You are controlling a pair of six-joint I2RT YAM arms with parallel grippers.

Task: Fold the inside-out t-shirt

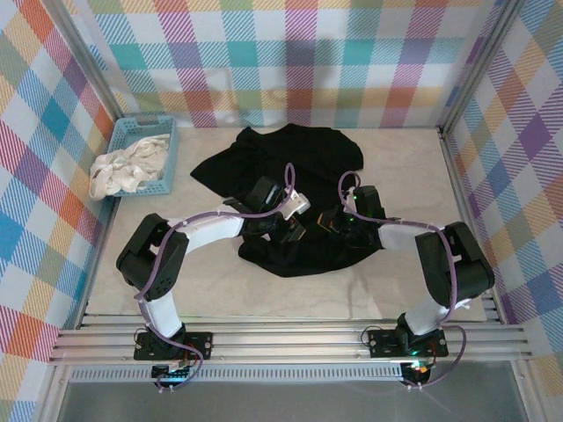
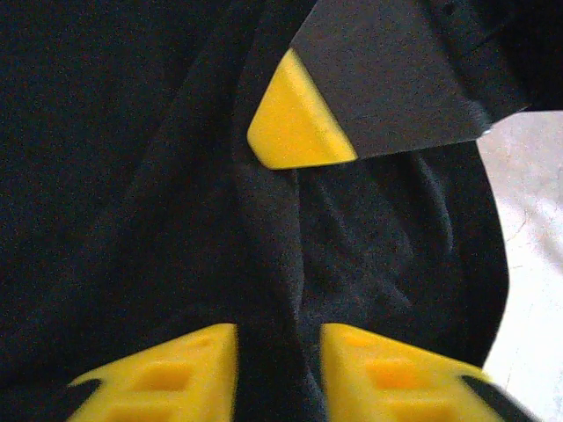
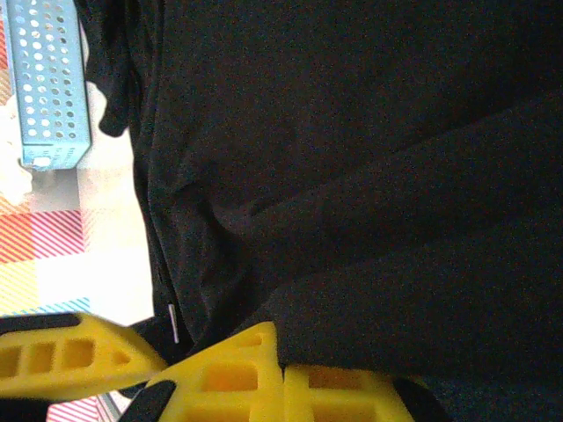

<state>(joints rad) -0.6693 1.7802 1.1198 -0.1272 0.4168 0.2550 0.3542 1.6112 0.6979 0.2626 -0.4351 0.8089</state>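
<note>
Left gripper (image 2: 278,352) stands partly spread astride a ridge of the inside-out t-shirt (image 2: 106,176); right gripper (image 3: 283,365) pressed together alongside, probably gathering cloth for a fold

Black t-shirt (image 1: 299,158), blue basket (image 1: 170,154) (multicoloured plaid walls (image 1: 308,61))

White-and-black left arm (image 1: 207,230), matching right arm (image 1: 409,236), purple cables (image 1: 453,272) along both, yellow-fingered left gripper (image 2: 277,338) (hollow-ribbed)

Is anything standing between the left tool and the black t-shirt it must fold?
Nothing visible does. The left tool sits directly on the inside-out t-shirt, its fingers apart on either side of a raised fold of cloth.
</note>
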